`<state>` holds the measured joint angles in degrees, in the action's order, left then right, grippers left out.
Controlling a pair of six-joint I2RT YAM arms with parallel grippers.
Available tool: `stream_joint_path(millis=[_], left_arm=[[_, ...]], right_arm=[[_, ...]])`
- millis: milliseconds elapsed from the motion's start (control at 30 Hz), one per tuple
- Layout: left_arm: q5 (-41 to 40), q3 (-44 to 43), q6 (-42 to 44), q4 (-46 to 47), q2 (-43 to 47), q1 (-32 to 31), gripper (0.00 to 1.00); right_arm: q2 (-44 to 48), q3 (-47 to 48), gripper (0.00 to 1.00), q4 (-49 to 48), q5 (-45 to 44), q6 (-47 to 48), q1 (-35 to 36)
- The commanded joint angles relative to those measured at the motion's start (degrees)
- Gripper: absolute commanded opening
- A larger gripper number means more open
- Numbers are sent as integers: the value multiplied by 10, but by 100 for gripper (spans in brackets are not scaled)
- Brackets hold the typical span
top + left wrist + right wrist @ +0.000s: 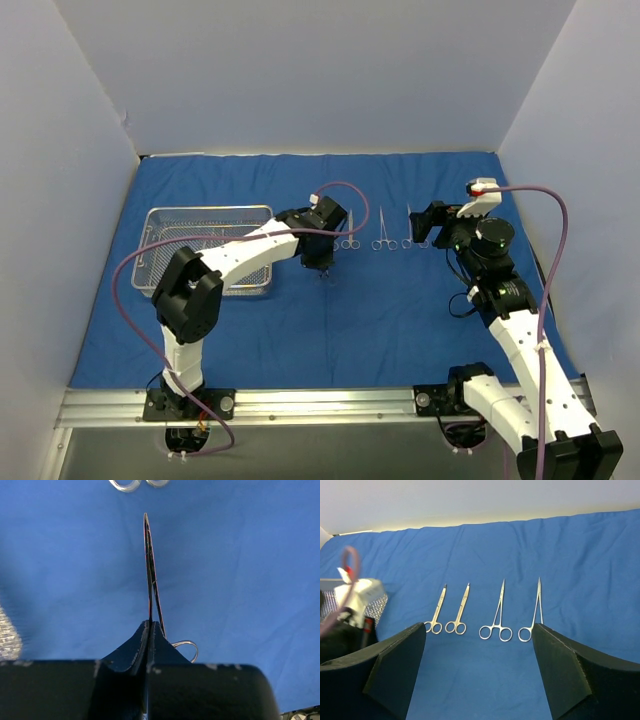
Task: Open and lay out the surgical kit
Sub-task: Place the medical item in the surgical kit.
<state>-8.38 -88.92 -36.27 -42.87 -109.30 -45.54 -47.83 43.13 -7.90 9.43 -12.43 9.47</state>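
Observation:
The royal-blue cloth (pixel 400 310) lies spread flat over the table. The wire-mesh tray (pixel 205 250) stands on it at the left. My left gripper (pixel 322 266) is right of the tray, shut on a slim steel ring-handled instrument (pixel 151 580) that points forward above the cloth; one ring (pixel 187 647) shows beside the fingers. Several instruments lie in a row on the cloth (pixel 600 555): two short scissors (pixel 437 612) (pixel 460 610) and two longer clamps (pixel 497 617) (pixel 536 612). My right gripper (pixel 479 630) is open and empty, at the right end of that row.
White walls close the table at the back and both sides. The rings of a laid-out instrument (pixel 131 484) lie just ahead of the held instrument's tip. The left arm and its cable (pixel 350 595) show left of the row. A corner of tray mesh (pixel 7 640) is at the left.

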Motion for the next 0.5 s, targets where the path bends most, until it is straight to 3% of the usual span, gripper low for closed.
stream_joint_path(millis=[0,467], left_arm=[[5,-10,-26,36,-14,-13,2],[18,23,-69,53,-68,-32,2]], right_arm=[[13,-1,83,-14,-11,-1,5],[11,0,84,-12,-19,1,7]])
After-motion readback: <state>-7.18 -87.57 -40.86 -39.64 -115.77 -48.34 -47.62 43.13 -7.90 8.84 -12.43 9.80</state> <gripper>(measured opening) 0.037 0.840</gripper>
